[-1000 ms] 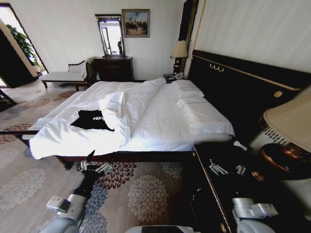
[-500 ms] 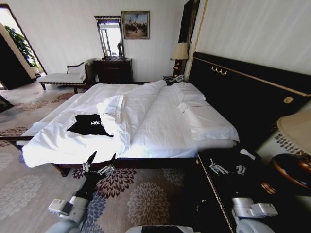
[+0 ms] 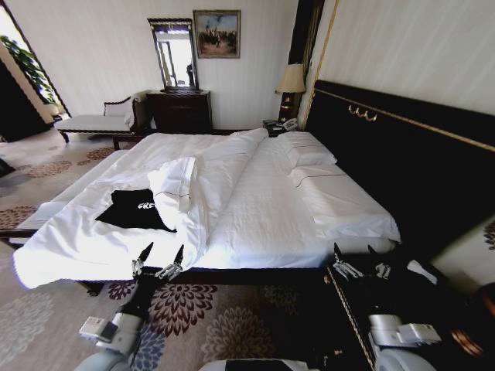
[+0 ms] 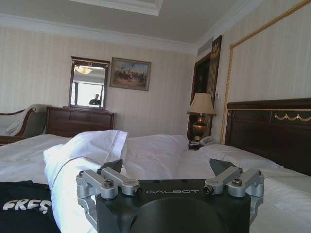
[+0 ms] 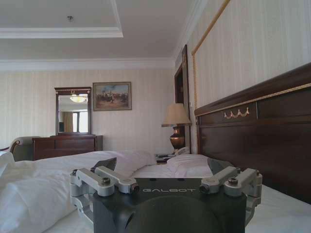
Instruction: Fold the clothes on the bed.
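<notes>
Bed (image 3: 255,209): fills the middle of the head view, white bedding on a dark frame, with the dark headboard (image 3: 402,154) along its 3 o'clock side.
Duvet (image 3: 205,174): folded back in a thick ridge running across the bed from the near long side to the far side; in the left wrist view the ridge rises as a white hump directly ahead of the fingers.
T-shirt (image 3: 135,209): black, lying flat on the bedding near the foot edge, at about 10 o'clock from the left gripper in the head view; its edge at the 3 o'clock side touches or slips under the duvet ridge. The left wrist view shows the white letters "FRE" close up; the head view shows the whole outline but the lettering is small.
Left gripper (image 3: 158,259): fingers spread apart, holding nothing, positioned at the near long side of the bed, short of the T-shirt.
Right gripper (image 3: 360,261): fingers spread apart, holding nothing, positioned near the bed corner by the headboard, well apart from the T-shirt. The right wrist view looks along the headboard toward a lamp (image 5: 176,124).
Dresser (image 3: 179,110): against the far wall at 12 o'clock, mirror (image 3: 174,54) above it.
</notes>
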